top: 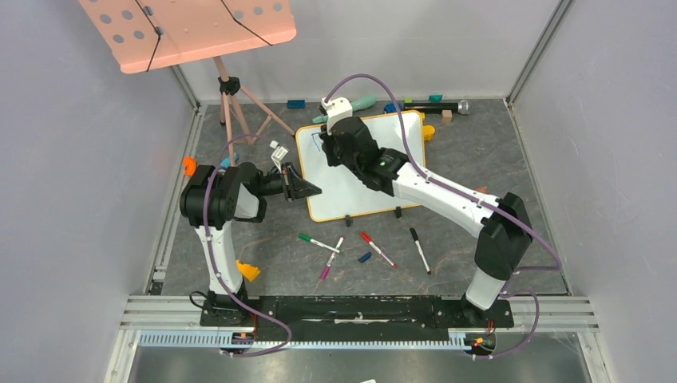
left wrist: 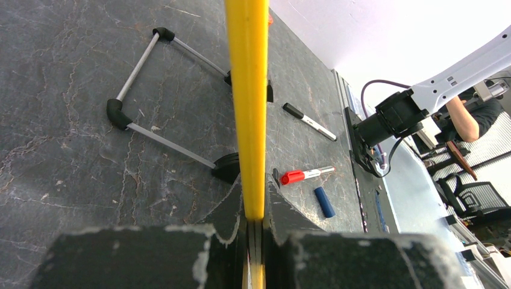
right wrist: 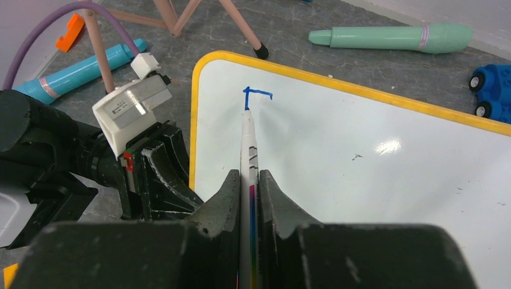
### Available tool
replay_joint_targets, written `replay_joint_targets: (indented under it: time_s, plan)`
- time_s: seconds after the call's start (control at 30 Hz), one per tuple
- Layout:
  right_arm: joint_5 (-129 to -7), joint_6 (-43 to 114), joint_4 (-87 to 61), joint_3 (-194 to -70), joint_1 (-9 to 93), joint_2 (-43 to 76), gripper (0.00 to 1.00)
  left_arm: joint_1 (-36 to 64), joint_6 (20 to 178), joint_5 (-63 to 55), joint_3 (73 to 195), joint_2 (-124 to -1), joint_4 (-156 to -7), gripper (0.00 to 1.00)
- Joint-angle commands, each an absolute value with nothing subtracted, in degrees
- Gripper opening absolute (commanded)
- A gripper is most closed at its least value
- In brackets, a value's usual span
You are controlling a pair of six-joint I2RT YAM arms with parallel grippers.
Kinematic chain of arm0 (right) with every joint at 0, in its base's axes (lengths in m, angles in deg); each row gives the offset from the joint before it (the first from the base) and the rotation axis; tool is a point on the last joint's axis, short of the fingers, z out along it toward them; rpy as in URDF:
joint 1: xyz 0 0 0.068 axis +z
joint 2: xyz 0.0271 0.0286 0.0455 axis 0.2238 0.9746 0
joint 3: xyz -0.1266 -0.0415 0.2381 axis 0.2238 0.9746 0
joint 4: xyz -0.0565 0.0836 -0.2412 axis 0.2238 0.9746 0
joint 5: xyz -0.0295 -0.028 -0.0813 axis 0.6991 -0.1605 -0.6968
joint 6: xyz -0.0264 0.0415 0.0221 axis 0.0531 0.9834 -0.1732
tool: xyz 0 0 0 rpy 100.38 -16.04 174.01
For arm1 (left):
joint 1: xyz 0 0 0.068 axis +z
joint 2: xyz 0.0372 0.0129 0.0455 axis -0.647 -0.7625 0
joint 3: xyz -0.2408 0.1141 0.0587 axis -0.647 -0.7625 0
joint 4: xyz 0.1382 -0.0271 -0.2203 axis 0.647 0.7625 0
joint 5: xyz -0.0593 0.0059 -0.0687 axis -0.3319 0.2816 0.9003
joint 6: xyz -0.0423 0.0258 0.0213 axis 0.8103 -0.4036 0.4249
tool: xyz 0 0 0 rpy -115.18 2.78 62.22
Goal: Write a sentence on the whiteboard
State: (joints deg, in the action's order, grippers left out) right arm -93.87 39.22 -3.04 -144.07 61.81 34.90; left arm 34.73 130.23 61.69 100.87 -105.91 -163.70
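We write on the whiteboard [top: 355,187], both claws clenched.
Our left claw [left wrist: 254,208] clamps the board's yellow left rim; the board stands propped on the table [top: 495,152]. Our right claw [right wrist: 249,180] grasps a marker [right wrist: 247,141], its tip on the board near the far left corner, at the lower end of a blue stroke [right wrist: 255,94] bent like an angle, all we see of the sentence. A red marker [top: 375,248] and three others lie on the table in front of the board, apart from it.
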Motion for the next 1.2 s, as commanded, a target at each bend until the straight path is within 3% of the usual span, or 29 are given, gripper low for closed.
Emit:
replay_joint_targets:
  time_s: [0.0, 0.4, 1.17]
  plan:
    - [-94.65, 39.28, -4.07, -143.27, 61.71, 35.5, 0.0, 34.25, 123.84, 65.11, 100.87, -104.79, -168.81, 0.02]
    - [-93.6, 39.22, -2.69, -145.68, 61.72, 38.13, 0.0, 34.2, 123.88, 65.07, 100.86, -104.75, -168.81, 0.02]
    - [-102.81, 39.8, -0.44, -142.68, 61.27, 33.98, 0.0, 34.18, 123.84, 65.15, 100.88, -104.72, -168.81, 0.02]
